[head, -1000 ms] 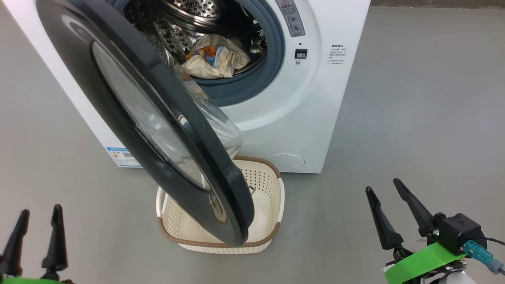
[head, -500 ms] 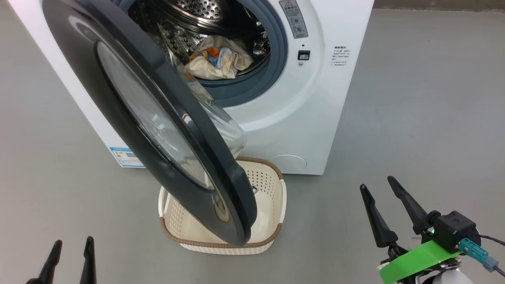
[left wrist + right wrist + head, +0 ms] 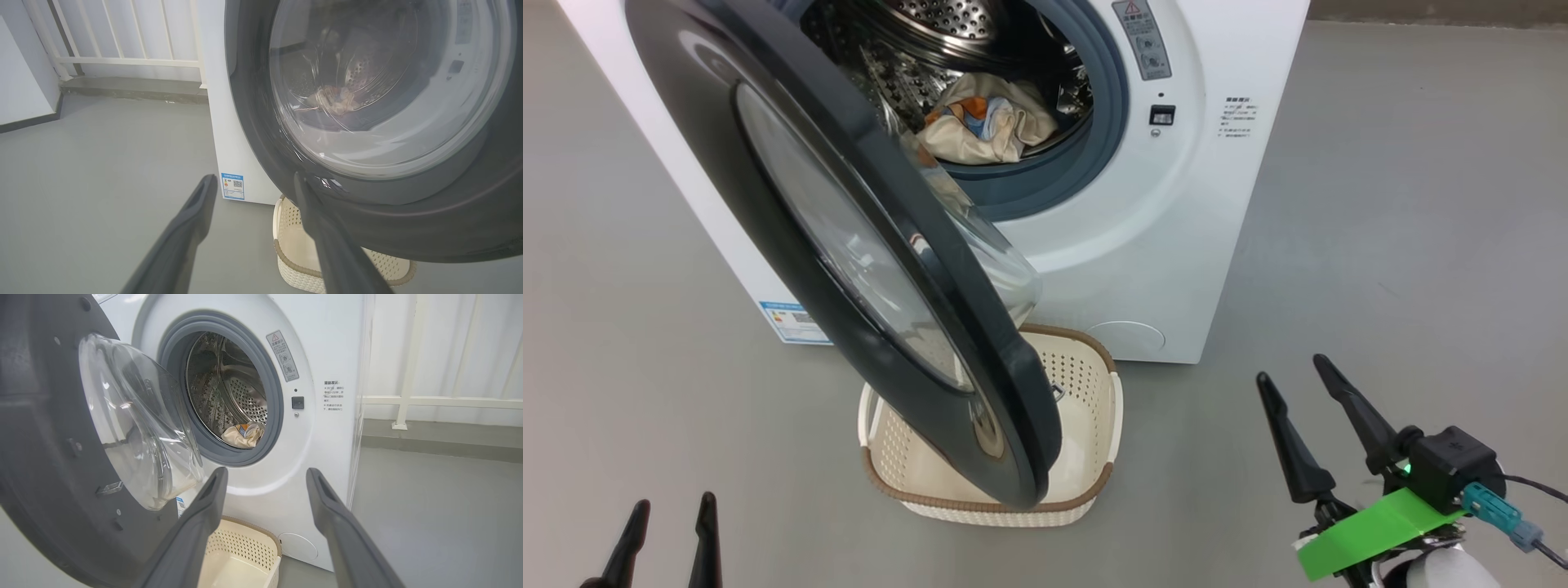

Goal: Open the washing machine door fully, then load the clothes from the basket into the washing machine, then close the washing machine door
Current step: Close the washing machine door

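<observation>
left wrist view: clothes (image 3: 333, 101) through washing machine door (image 3: 408, 204) glass.

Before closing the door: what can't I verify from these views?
Basket floor: head view, door covers most of it; right wrist view, bottom edge cuts it.
Drum's left side: head view, behind the door; left wrist view, blurred through glass.
Label text: too small.

Bare laundry corner: white washing machine (image 3: 1176, 245), grey floor (image 3: 1421, 245), pale railing (image 3: 122, 61) behind.
</observation>
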### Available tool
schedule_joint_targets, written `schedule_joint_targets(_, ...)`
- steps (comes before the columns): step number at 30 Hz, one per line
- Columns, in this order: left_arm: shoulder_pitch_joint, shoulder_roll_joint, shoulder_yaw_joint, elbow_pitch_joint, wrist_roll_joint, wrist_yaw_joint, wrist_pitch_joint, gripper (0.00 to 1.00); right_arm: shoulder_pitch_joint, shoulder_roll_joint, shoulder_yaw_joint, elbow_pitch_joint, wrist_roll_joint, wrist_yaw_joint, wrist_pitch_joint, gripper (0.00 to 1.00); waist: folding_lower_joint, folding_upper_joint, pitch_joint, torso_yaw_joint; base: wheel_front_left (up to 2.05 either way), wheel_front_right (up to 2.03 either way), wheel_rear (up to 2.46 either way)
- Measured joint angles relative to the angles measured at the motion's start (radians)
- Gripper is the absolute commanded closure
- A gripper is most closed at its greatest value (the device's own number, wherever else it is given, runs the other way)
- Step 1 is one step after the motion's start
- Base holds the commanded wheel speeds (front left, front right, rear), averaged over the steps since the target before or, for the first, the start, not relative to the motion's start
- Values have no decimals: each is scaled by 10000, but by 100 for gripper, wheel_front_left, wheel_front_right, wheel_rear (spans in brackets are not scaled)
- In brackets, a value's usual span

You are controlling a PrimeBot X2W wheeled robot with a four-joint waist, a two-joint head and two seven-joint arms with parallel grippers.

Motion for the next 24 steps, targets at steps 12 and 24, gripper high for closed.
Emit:
schedule_joint_targets(12, 1, -128, -6, -8, 73, 0, 0, 0, -759, 107, 826, -715, 86, 0, 0, 100, 0, 0, -59, 314, 0, 0, 0)
schedule_joint_targets(24, 7, -272, 13, -15, 105, 0, 0, 0, -1403, 270, 2512, -2075, 215, 0, -2, 100, 0, 0, -157, 640, 0, 0, 0)
